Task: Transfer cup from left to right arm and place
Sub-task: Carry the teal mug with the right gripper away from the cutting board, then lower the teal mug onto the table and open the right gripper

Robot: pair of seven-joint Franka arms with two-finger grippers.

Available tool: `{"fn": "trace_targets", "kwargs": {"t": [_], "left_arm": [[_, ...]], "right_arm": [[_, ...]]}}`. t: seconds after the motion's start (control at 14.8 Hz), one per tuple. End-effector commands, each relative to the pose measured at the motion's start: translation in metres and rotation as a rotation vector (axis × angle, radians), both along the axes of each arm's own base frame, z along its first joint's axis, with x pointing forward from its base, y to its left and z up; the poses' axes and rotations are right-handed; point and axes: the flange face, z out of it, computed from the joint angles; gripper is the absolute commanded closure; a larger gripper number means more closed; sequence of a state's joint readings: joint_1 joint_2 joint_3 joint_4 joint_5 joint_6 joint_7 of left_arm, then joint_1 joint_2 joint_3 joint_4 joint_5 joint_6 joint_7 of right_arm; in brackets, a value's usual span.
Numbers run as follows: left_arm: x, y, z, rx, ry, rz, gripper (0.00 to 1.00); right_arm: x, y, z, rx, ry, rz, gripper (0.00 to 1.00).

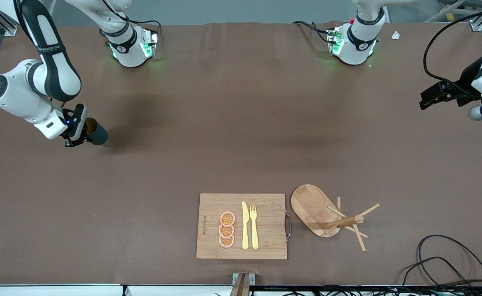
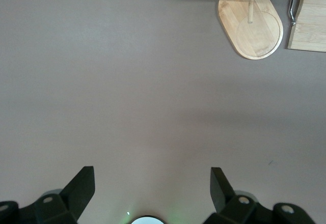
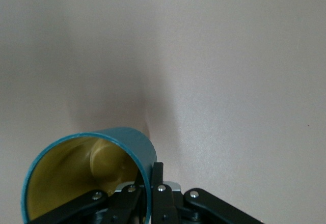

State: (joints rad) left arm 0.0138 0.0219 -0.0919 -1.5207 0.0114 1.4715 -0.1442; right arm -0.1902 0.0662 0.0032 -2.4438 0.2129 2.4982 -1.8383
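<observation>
The right tool is clamped on the rim of the small dark teal cylindrical cup with a yellowish inside, holding it tilted just above the brown worktop at the right arm's end. The left tool waits with fingers apart over the left arm's end.

My arms are glossy white with black joint bands and green lights at the bases. My right gripper is black with silver screws and a blue light; my left gripper has dark wedge fingers and trails black cables
</observation>
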Motion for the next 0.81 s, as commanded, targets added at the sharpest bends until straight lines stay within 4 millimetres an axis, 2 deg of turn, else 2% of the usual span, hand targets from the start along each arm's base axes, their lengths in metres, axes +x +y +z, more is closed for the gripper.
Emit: {"fn": "trace_targets", "kwargs": {"t": [0.0, 0.14, 0.34, 0.61, 0.68, 0.75], "left_arm": [[0.002, -0.001, 0.007, -0.016, -0.016, 0.002, 0.0], [0.003, -0.001, 0.015, -0.016, -0.033, 0.004, 0.0], [0.006, 0.001, 0.01, -0.016, -0.026, 0.007, 0.0], [0.008, 0.001, 0.006, -0.018, -0.018, 0.006, 0.0], [0.008, 0.001, 0.006, -0.018, -0.018, 0.007, 0.0], [0.009, 0.001, 0.005, -0.018, -0.016, 0.007, 0.0]], "right_arm": [[-0.004, 0.001, -0.003, 0.016, -0.012, 0.011, 1.0], [-0.003, -0.001, -0.016, 0.009, -0.013, 0.004, 1.0], [-0.001, -0.007, -0.039, -0.013, -0.032, -0.014, 1.0], [-0.001, -0.009, -0.048, -0.019, -0.035, -0.02, 1.0], [-0.002, -0.013, -0.049, -0.017, -0.033, -0.034, 0.94], [-0.003, -0.018, -0.049, -0.014, -0.034, -0.051, 0.65]]}}
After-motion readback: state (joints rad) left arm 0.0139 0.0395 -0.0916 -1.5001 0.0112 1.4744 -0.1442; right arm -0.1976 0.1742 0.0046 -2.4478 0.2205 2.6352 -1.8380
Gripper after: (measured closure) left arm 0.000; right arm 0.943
